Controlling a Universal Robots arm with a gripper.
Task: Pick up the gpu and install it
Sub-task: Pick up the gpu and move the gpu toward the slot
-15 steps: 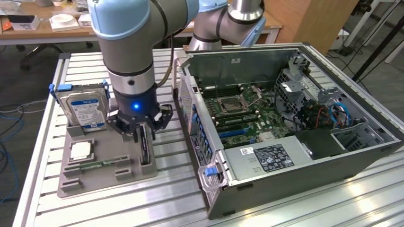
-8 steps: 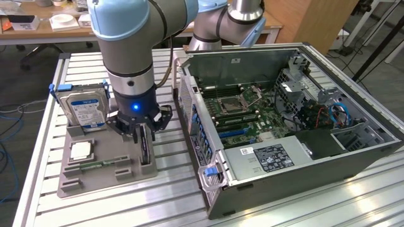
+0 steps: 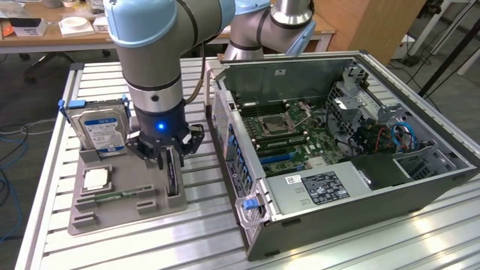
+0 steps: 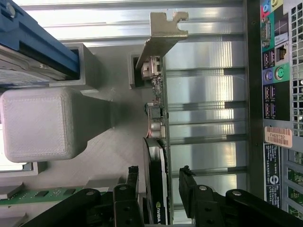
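Black gpu [image 4: 156,198] — upright in grey holder tray [image 3: 112,222], unlifted; gripper [image 4: 159,172] spread, straddling card, no pinch yet. Pickup, install into open computer case [image 3: 360,216] — both outstanding.

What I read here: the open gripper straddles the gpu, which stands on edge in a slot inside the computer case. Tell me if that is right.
Wrong in one respect: the gpu stands on edge in the grey tray on the table, outside the computer case. The exterior view shows it. The rest holds: the open gripper straddles it.
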